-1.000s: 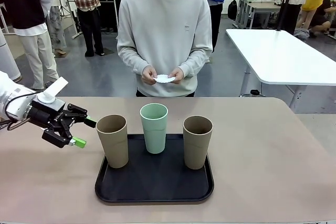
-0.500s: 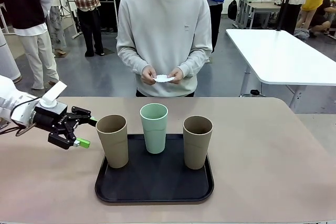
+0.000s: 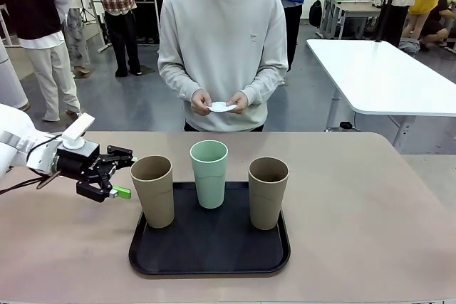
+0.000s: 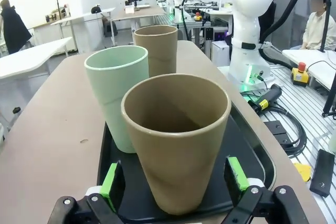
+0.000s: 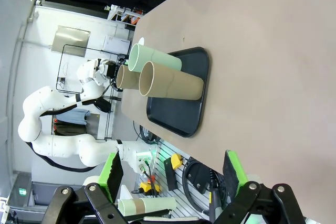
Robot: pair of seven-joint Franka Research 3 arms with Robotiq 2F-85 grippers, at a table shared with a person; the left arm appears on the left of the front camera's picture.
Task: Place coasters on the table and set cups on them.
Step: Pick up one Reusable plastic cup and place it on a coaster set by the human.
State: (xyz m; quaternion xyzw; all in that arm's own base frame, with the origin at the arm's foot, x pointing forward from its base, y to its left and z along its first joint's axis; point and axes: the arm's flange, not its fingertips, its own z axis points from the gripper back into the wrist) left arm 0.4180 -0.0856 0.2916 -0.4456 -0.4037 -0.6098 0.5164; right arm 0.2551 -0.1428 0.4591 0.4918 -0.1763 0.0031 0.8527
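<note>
- Three cups stood upright on the one black tray [image 3: 210, 265]: a left tan cup [image 3: 152, 190] on its left side, a right tan cup [image 3: 268, 191] on its right side, and a mint cup [image 3: 209, 173] at its back middle.
- The white coasters [image 3: 222, 107] were well beyond the tray's far edge, held off the table [image 3: 370, 211] in the person's hands [image 3: 202, 102]; their number could not be told.
- The left gripper [image 3: 125, 174] hung just left of the tray, jaws spread wide, gripping nothing.
- The right gripper [image 5: 173, 171] was spread wide and held nothing.
</note>
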